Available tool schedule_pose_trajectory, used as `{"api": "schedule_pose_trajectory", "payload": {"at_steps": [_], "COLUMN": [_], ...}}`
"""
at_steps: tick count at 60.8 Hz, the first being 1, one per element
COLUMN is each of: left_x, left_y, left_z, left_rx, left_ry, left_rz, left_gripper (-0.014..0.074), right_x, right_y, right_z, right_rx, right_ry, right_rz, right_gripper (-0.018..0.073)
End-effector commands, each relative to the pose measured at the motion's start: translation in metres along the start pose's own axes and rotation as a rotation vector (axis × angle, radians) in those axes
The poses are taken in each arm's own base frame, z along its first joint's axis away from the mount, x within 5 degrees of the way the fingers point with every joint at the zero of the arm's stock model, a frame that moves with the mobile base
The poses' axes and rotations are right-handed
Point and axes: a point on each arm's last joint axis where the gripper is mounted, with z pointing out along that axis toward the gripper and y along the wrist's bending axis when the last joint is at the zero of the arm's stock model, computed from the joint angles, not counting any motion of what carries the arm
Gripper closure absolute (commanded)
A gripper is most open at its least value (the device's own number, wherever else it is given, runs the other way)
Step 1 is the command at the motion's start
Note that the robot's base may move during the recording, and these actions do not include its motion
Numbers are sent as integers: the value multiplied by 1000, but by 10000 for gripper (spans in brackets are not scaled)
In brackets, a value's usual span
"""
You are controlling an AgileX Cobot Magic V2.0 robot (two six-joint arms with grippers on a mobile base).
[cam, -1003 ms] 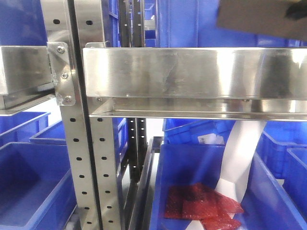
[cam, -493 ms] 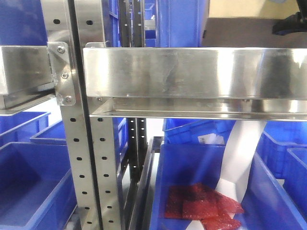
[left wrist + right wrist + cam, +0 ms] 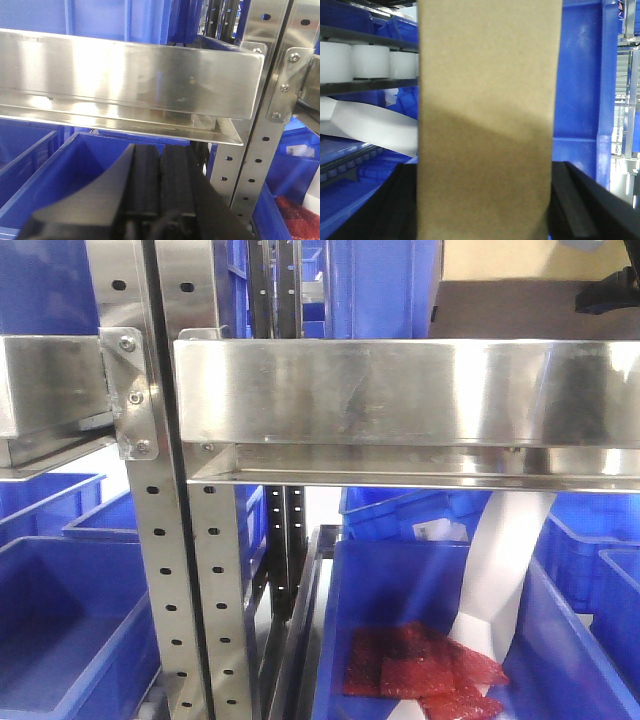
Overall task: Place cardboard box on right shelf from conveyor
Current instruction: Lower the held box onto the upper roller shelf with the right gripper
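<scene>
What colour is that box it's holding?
Plain tan cardboard box, unprinted; clearest in the right wrist view.

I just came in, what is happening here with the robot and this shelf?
The right gripper holds a plain cardboard box between its fingers and has brought it above the stainless-steel shelf, at its right end. In the front view the box sits just behind the shelf's front rail; whether it already rests on the shelf cannot be seen. The left gripper is shut and empty, lower down, in front of the left shelf section over a blue bin.
</scene>
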Motion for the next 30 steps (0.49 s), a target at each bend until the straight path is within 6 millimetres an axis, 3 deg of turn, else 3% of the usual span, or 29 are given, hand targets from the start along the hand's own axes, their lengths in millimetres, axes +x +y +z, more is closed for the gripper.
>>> {"api": "schedule_pose_trajectory", "payload": {"at_steps": [1,11,30], "left_x": [-9,-9,-9], "left_y": [0,0,0], "left_z": [-1,-1,-1], "left_rx": [2,2,2], "left_ry": [-94,-94,-94], "left_rz": [-6,-6,-6], "left_gripper": [715,715,715], "right_x": [-3,-3,-3], "right_y": [-19,-20,-19], "right_z": [-10,-10,-10], "right_rx": [69,69,69], "right_ry": [-8,1,0], "right_rz": [-4,1,8], "right_gripper": [111,-31,-41]}}
